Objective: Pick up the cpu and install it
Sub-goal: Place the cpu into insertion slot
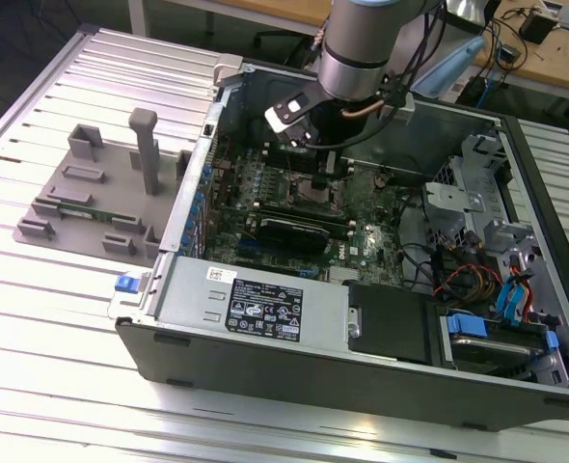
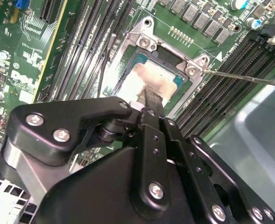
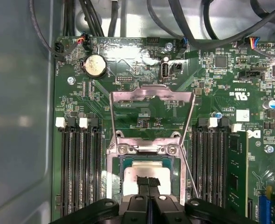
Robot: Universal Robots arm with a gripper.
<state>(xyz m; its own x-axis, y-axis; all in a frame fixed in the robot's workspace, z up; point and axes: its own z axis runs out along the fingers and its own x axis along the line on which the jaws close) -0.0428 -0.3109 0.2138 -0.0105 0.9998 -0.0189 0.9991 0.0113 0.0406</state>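
Tool [image 3: 149, 181] clenched, tips at the cpu [image 3: 134, 171] lying in its socket [image 3: 111, 173]; seating step, needing level, gentle pressure.

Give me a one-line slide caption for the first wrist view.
Shut pincer poised over the cpu lying in the motherboard socket, with the metal retention frame raised open.

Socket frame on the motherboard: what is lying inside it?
The cpu lies inside the socket frame, silvery top upward. The shut gripper covers part of it; what is under the cpu is hidden.
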